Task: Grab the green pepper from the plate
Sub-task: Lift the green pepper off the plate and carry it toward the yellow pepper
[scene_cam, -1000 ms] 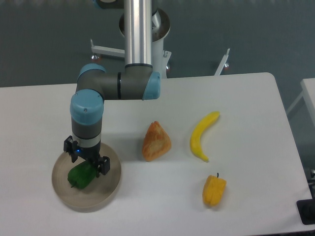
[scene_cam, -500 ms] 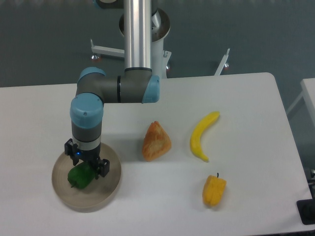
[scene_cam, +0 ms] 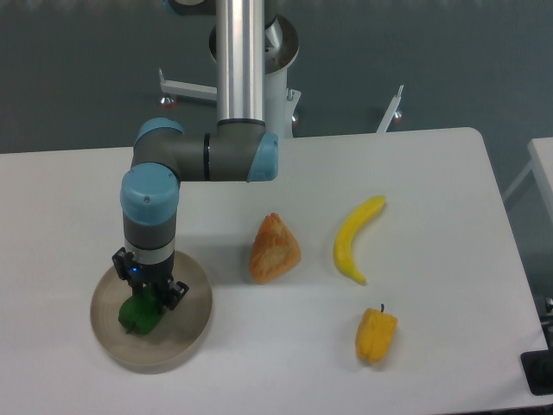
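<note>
The green pepper point(scene_cam: 136, 316) lies on the round beige-grey plate point(scene_cam: 190, 322) at the table's front left. My gripper point(scene_cam: 149, 296) points straight down over the plate, its fingers low around the pepper's upper right part. The wrist hides the fingertips, so I cannot tell whether the jaws are open or closed on the pepper. The pepper still rests on the plate.
An orange-brown bread piece point(scene_cam: 274, 248) lies right of the plate. A yellow banana point(scene_cam: 355, 238) lies further right. A yellow-orange pepper point(scene_cam: 376, 335) sits at the front right. The arm's base column point(scene_cam: 239, 60) stands at the back.
The gripper has moved down and slightly left onto the pepper, covering more of it. The pepper and plate have stayed in place.
</note>
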You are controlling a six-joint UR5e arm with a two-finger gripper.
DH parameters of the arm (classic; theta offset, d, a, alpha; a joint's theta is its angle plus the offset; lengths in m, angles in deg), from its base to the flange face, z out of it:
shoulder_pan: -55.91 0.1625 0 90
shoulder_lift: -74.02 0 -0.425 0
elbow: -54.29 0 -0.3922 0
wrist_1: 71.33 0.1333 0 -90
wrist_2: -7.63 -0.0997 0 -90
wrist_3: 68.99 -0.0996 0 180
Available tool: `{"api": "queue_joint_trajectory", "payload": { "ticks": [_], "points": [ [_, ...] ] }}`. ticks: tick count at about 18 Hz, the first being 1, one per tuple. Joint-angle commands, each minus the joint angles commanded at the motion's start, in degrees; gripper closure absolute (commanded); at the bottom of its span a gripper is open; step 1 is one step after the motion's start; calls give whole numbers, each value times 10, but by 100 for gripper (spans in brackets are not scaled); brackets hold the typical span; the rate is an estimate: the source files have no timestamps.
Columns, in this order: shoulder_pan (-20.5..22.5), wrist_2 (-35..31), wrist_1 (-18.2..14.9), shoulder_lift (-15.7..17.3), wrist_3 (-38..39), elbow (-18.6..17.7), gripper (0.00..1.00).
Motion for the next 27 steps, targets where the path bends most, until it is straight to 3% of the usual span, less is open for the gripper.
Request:
{"api": "queue_joint_trajectory", "payload": {
  "ticks": [3, 6, 11, 14, 15, 17, 19, 21, 27],
  "points": [
    [6, -2, -3, 4, -3, 19, 75],
    [47, -9, -13, 20, -38, 33, 75],
    [131, -21, -26, 49, -181, 45, 75],
    [169, -25, -64, 46, -261, 65, 75],
    [181, -35, -72, 47, -297, 70, 70],
    [220, -63, -98, 60, -368, 70, 74],
    [232, -67, -122, 63, -388, 75, 81],
    [234, -67, -120, 61, -386, 73, 86],
    [238, -67, -120, 61, -387, 74, 85]
  ]
}}
